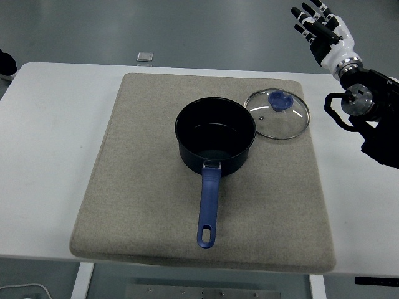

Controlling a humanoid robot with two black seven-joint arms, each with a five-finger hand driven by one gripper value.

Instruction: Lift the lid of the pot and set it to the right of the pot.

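Observation:
A dark blue pot (pixel 215 144) with a long blue handle (pixel 208 208) stands uncovered in the middle of a grey mat (pixel 149 205). A glass lid (pixel 276 114) with a blue knob (pixel 278 100) lies flat on the mat just right of the pot, its rim near the pot's edge. My right hand (pixel 321 28) is raised above the table's far right, well clear of the lid, with its fingers spread and nothing in it. The left arm does not show.
The white table (pixel 43 156) extends left and right of the mat. A small grey square object (pixel 144 57) lies at the table's far edge. A dark object (pixel 6 62) shows at the left edge beyond the table.

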